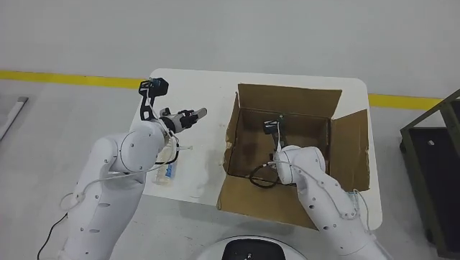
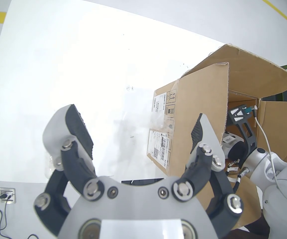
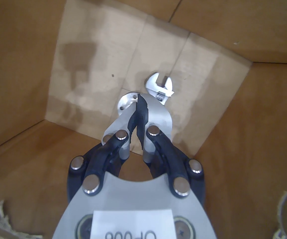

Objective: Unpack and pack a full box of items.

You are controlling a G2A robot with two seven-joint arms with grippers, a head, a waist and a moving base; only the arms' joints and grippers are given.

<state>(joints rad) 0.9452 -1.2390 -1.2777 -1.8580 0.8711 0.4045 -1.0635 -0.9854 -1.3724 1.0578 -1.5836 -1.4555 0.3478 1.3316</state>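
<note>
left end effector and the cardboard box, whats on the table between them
Nothing: the top view shows bare white table between the open left end effector and the cardboard box.

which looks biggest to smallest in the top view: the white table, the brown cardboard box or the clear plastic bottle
1. white rounded table
2. brown open cardboard box
3. clear plastic bottle; an arm hides part of it, yet it is plainly the smallest.
</note>
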